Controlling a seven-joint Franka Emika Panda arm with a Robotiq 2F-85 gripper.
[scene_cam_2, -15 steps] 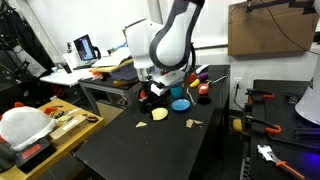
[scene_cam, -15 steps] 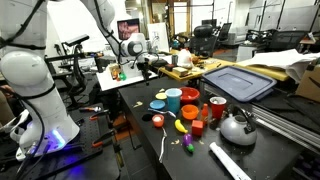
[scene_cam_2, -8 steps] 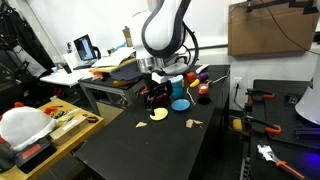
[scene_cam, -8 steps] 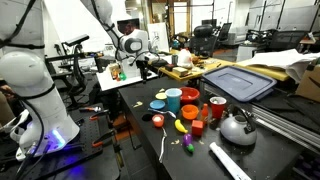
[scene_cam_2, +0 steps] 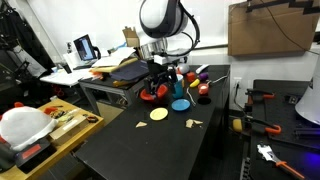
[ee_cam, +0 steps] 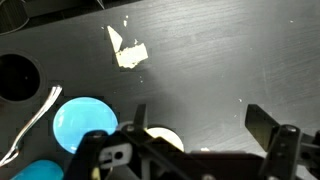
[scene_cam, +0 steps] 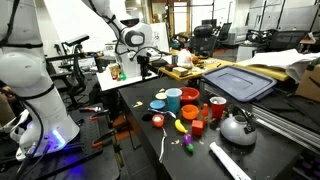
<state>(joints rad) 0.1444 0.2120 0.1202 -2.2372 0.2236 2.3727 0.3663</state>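
My gripper [scene_cam_2: 158, 88] hangs spread wide and empty above the dark worktop [scene_cam_2: 150, 145], over the cluster of dishes. Nearest below me in the wrist view lie a pale round disc [ee_cam: 160, 140] and a blue plate [ee_cam: 83, 122], with a crumpled scrap [ee_cam: 128, 52] well apart. I judge I'm rising away from the worktop, not hovering before a pick; for a pick I'd need to descend and centre my jaws over one piece. No writing or labels are readable
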